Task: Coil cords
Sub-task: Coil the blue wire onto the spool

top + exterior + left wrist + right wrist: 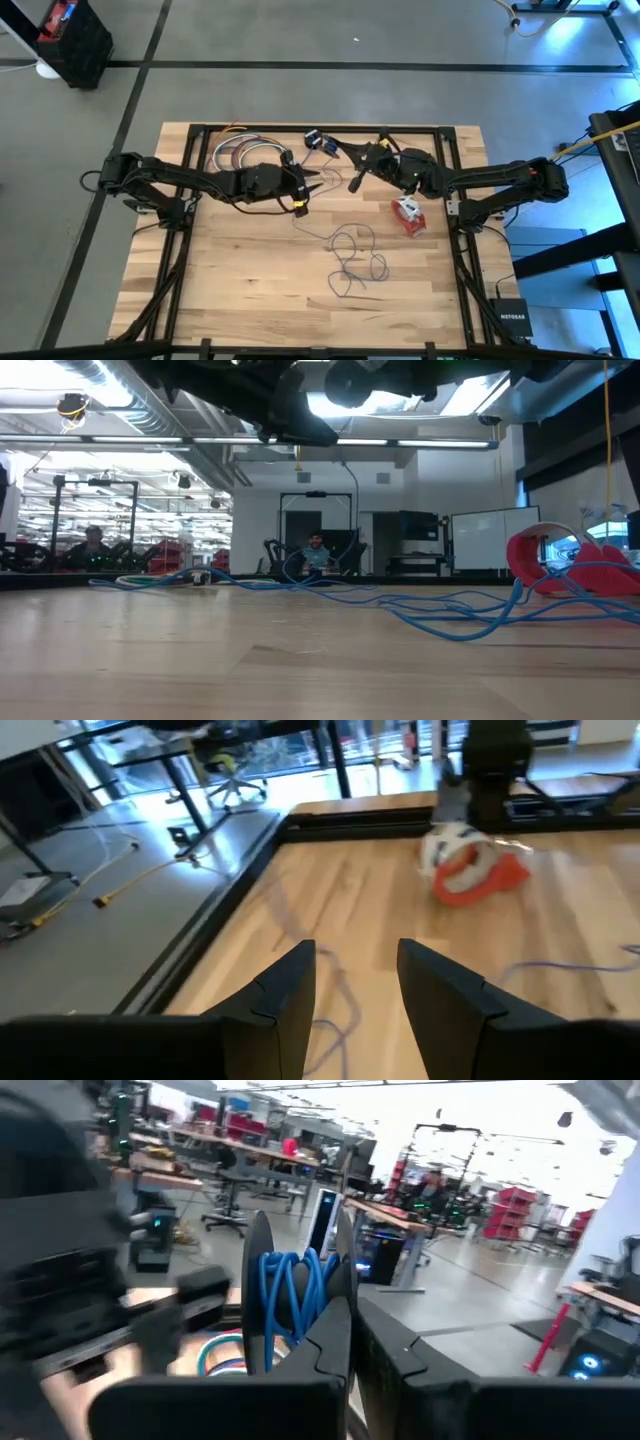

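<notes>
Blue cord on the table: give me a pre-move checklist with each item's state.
1. Blue cord coiled: not ok, it lies in loose loops on the table.
2. Left gripper open above the table: ok.
3. Right gripper shut: ok; the wrist view shows blue loops at its fingers.
4. Red-and-white tape roll apart from the blue cord: ok.
5. Puck on the cord: cannot tell.

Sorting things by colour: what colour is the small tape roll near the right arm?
Red and white tape roll, clearest in the left wrist view.

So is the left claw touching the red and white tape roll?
Apart. The high view shows the left claw open above the table, with bare wood between it and the red and white tape roll.
</notes>
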Motion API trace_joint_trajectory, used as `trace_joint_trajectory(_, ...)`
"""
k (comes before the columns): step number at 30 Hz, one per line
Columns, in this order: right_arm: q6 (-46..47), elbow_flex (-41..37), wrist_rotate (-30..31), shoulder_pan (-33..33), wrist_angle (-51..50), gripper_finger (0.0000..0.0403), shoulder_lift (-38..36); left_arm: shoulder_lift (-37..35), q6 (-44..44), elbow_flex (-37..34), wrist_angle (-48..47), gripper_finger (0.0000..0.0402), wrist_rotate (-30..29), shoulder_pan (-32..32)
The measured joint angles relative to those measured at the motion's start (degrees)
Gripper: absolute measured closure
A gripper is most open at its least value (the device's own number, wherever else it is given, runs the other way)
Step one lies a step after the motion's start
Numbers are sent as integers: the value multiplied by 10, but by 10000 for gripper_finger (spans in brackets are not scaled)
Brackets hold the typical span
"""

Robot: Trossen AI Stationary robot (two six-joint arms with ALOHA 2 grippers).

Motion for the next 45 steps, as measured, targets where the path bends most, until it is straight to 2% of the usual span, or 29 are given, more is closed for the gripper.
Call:
trace_joint_trajectory(7,-1,0,-16,0,-3,390,4,0,-29,0,9,266,-43,16)
trace_joint_trajectory(9,-1,0,-17,0,-9,390,3,1,-41,0,20,266,-17,25)
trace_joint_trajectory(12,-1,0,-17,0,-13,390,4,4,-56,0,37,266,58,41)
trace_joint_trajectory(18,-1,0,-17,0,-6,390,4,28,-41,0,57,269,72,62)
trace_joint_trajectory(21,-2,0,-17,0,-7,390,4,39,-20,0,66,297,74,72)
trace_joint_trajectory(25,-2,0,-17,0,-8,390,3,34,6,1,64,379,75,87)
trace_joint_trajectory(26,-2,0,-17,0,-12,390,4,33,11,1,65,389,75,89)
trace_joint_trajectory(34,-14,0,-17,0,-66,390,4,-8,26,1,10,398,3,94)
trace_joint_trajectory(39,-43,0,-12,0,-100,390,9,-40,20,1,0,395,1,83)
trace_joint_trajectory(45,-82,0,52,0,-101,390,36,-54,7,1,-4,395,18,56)
